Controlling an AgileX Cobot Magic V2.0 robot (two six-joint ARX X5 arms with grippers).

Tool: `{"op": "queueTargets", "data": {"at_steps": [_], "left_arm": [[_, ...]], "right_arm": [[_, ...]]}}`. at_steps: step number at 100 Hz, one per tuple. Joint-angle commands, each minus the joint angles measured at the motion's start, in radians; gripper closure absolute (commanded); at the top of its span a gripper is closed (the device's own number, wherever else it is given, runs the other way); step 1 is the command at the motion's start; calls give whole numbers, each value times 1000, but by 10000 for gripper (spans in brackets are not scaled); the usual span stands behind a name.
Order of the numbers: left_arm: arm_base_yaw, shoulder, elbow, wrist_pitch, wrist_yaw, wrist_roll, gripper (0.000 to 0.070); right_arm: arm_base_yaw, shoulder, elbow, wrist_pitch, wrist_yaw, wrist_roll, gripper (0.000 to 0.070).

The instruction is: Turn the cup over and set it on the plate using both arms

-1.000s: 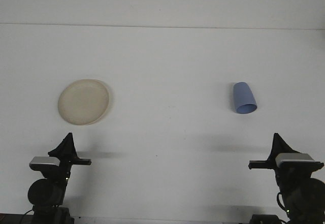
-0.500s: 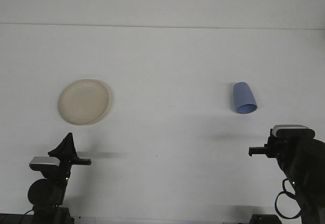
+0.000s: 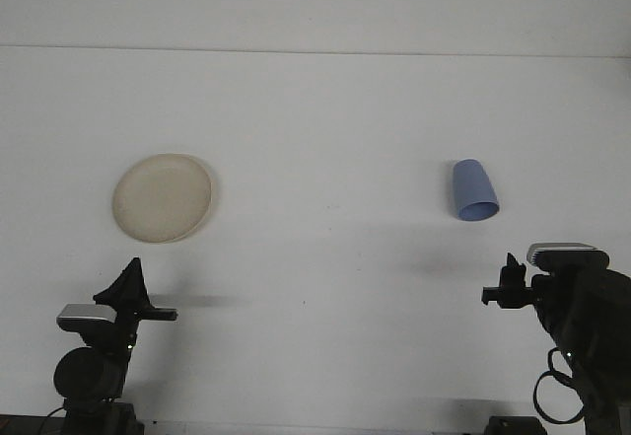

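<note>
**Op A:** Logging from my console. The white table (image 3: 325, 119) fills nearly the whole front view; its far edge runs straight across the top of the picture, with a paler wall band above. The near edge sits at the very bottom, behind both arm bases.

**Op B:** Room to move?

**Op A:** Plenty. The middle of the table is bare between the plate (image 3: 162, 197) on the left and the blue cup (image 3: 474, 190) on the right, and those two sit well apart. The plate is cream-coloured, round and lying flat. The cup lies on its side, wider open end toward the camera and slightly right, narrower base pointing away. Nothing touches it.

**Op B:** Grippers?

**Op A:** I see the left gripper (image 3: 133, 279) low at the left, below the plate, as a dark pointed shape above its silver mount (from this angle I cannot tell whether it is open or closed). It holds nothing and touches nothing. The right gripper (image 3: 511, 275) is low at the right, below the cup and a little to the right of it, clear of it. Only a small dark tip shows beside the arm's bulk, so I cannot tell its opening either. It carries nothing.
</note>
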State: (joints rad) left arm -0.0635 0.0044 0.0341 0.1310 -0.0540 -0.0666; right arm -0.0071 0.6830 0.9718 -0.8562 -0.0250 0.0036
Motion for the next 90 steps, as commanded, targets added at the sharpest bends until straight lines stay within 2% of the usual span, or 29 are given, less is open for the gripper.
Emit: {"op": "queueTargets", "data": {"at_steps": [1,52,71,90], "left_arm": [[0,-1,-20,13,2,-2,687],[0,-1,-20,13,2,-2,687],[0,-1,-20,13,2,-2,687],[0,-1,-20,13,2,-2,687]], "right_arm": [[1,5,17,3,-1,0,204],[1,129,9,65,-1,-3,210],[1,171,-90,253,-1,4,210],[-10,176,-281,536,2,27,210]]}}
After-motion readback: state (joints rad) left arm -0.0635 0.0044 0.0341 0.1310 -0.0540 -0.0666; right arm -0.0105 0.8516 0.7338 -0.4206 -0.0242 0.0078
